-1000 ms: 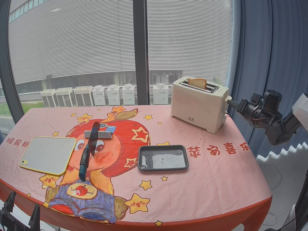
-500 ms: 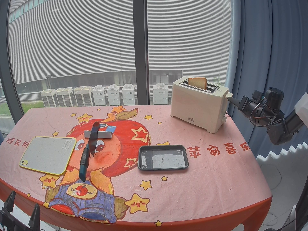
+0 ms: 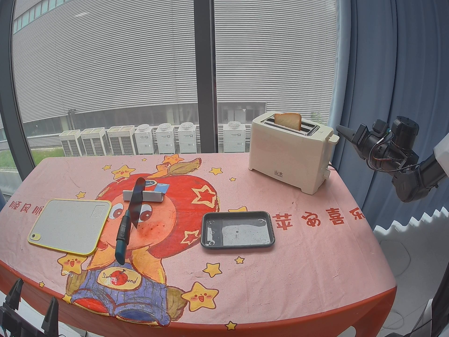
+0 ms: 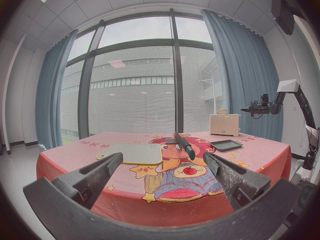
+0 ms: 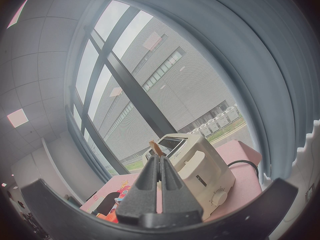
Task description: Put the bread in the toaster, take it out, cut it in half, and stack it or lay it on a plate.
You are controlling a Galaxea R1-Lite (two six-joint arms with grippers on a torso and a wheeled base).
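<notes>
- The left gripper (image 4: 162, 155) is hanging low off the table's (image 3: 304, 267) near edge, its fingers spread wide around nothing.
- The knife (image 3: 125, 225) is lying just beside the cutting board (image 3: 70, 225), its blade leaning on a small grey rest (image 3: 152, 196).
- The black plate (image 3: 243, 232) is sitting mid-table.
- The bread (image 3: 287, 121) is standing upright in the toaster (image 3: 290, 157), its top poking out.
- The right gripper (image 3: 341, 129) is hovering beside the toaster's right end, clear of it, with its fingers pressed together.

One toaster (image 3: 291, 151); one bread slice (image 3: 287, 120); one knife (image 3: 128, 218); one knife rest (image 3: 149, 196); one cutting board (image 3: 70, 225); one black tray (image 3: 237, 246); one table (image 3: 304, 267); two pincers: left pincer (image 4: 162, 157), right pincer (image 3: 340, 129).
</notes>
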